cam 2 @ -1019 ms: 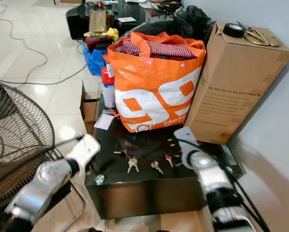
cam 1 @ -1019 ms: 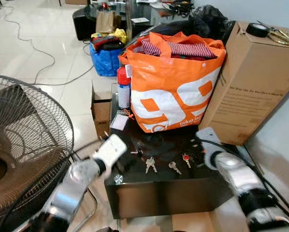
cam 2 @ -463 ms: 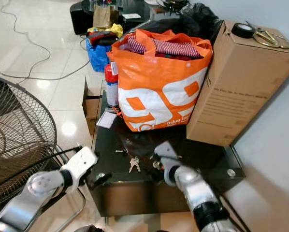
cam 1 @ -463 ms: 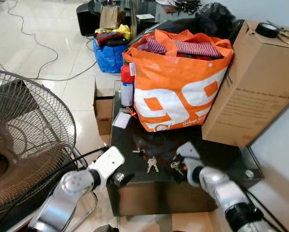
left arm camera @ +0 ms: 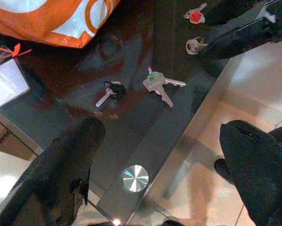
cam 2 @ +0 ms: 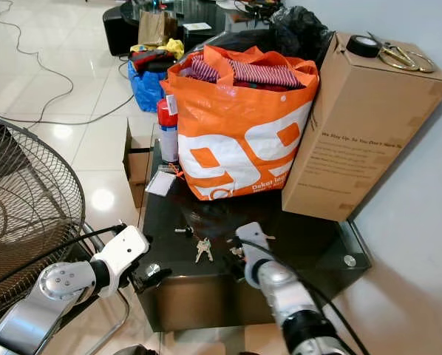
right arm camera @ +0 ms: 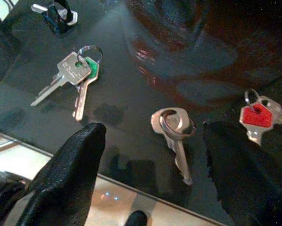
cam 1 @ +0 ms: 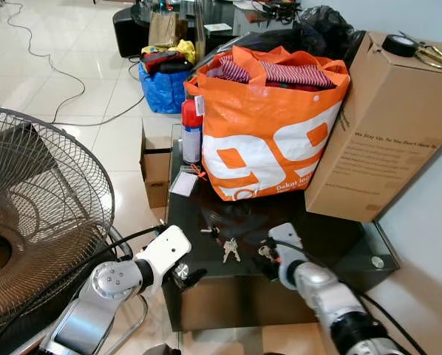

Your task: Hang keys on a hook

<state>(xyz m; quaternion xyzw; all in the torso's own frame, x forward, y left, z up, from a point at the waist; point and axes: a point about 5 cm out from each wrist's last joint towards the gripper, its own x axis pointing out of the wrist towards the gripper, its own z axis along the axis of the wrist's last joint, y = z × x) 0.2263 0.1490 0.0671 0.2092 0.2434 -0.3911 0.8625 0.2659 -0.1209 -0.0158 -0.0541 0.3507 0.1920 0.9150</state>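
Keys lie loose on a dark glass bench (cam 1: pixel 332 240), near its front edge, none picked up yet. A plain silver key (right arm camera: pixel 173 127) on a small ring lies flat just beyond the right claw (right arm camera: pixel 153 181), whose two black fingers are spread wide to either side of it without touching it. This looks like the lead-in to a pinch, with the key centred in the gap so the fingers can close on it. To one side of it lies a red key (right arm camera: pixel 258 117), silver with a red cap on its head. To the other side lies a pair of silver keys (right arm camera: pixel 72 77) on one ring, one with a green cap. Farther off is a small black-headed key (right arm camera: pixel 56 12).

In the head views the right arm reaches over the bench's front edge from the robot's right. The left claw (left arm camera: pixel 164 160) hovers at the bench's left front corner, its fingers also wide apart and holding nothing, likely just waiting out of the way.

Behind the keys stands a full orange bag (cam 1: pixel 269 122) with white markings, and to its right a tall cardboard box (cam 1: pixel 383 126). A spray can (cam 1: pixel 191 132) stands left of the bag. A floor fan (cam 1: pixel 36 222) is at the robot's left. I can make out no hook, so the hanging step appears far off.
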